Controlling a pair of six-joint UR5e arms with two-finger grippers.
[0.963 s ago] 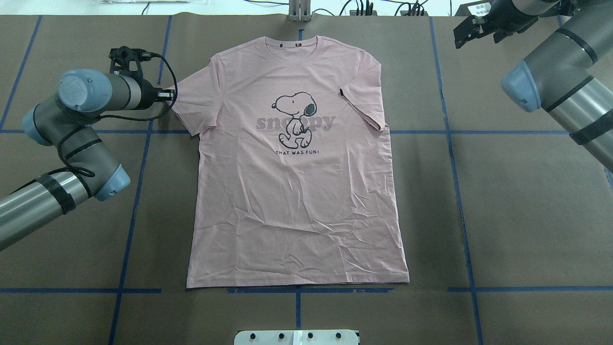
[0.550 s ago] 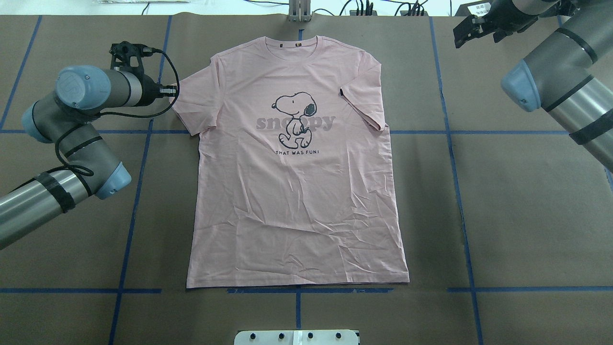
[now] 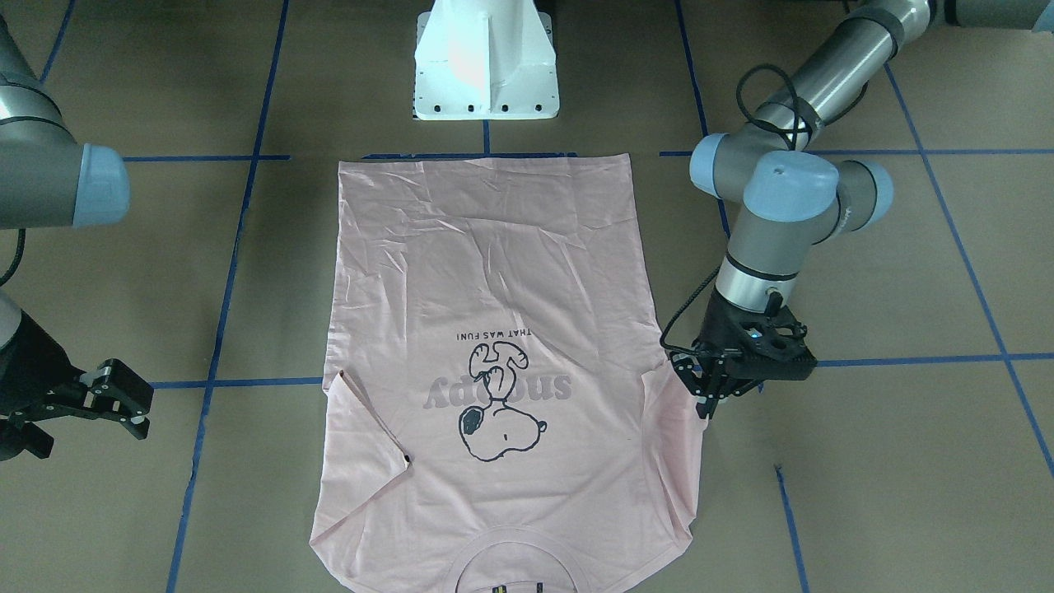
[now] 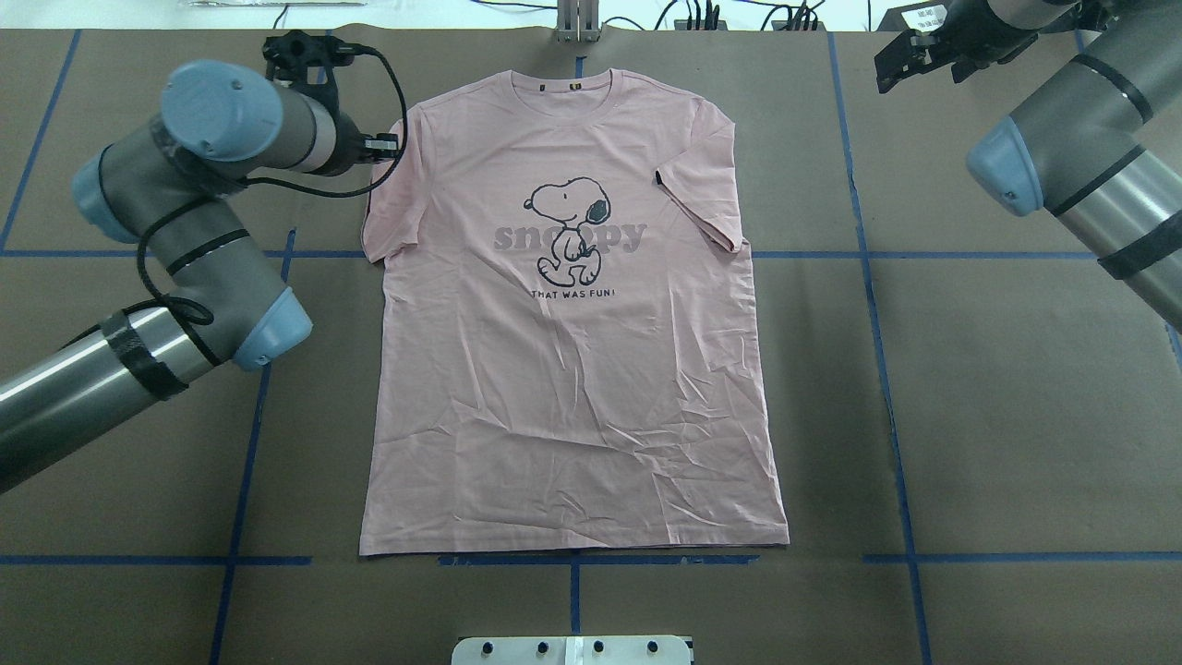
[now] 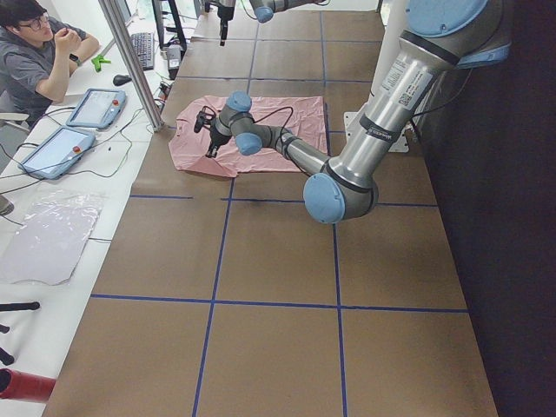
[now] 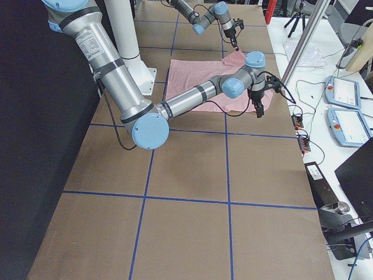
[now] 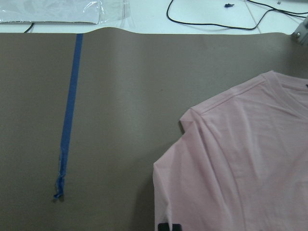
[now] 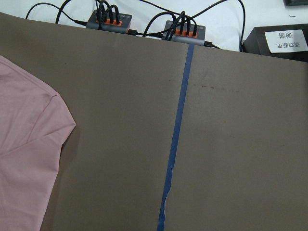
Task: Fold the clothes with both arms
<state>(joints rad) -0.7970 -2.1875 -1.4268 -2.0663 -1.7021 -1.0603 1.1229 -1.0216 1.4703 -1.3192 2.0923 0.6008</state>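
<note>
Nearest the robot, a white base (image 4: 572, 649) sits at the edge of the table (image 4: 1016, 416). Just beyond it, the hem of the pale pink T-shirt (image 4: 572, 416) lies along a blue tape line (image 4: 157, 560). The T-shirt is spread flat in the middle of the brown table, print up, with its hem toward the robot and its collar away. Its lower half is creased.

Further up, the cartoon dog (image 4: 571, 229) and grey lettering sit on the chest. On the robot's right, the right sleeve (image 4: 711, 199) lies flat, angled down against the body, with a small dark tag (image 4: 658, 177) at its cuff. On the other side the left arm (image 4: 212, 139) reaches over the table. The left fingers (image 4: 386, 143) are pinched narrow on the edge of the left sleeve (image 4: 383, 208), which is lifted off the table.

Beyond the chest, the collar (image 4: 572, 92) points to the table's far edge. The right fingers (image 4: 900, 63) hang spread apart, holding nothing, over bare table well to the right of the far shoulder. Past the table edge lie cable hubs (image 8: 108, 20). A seated person (image 5: 39, 52) shows at a side desk.
</note>
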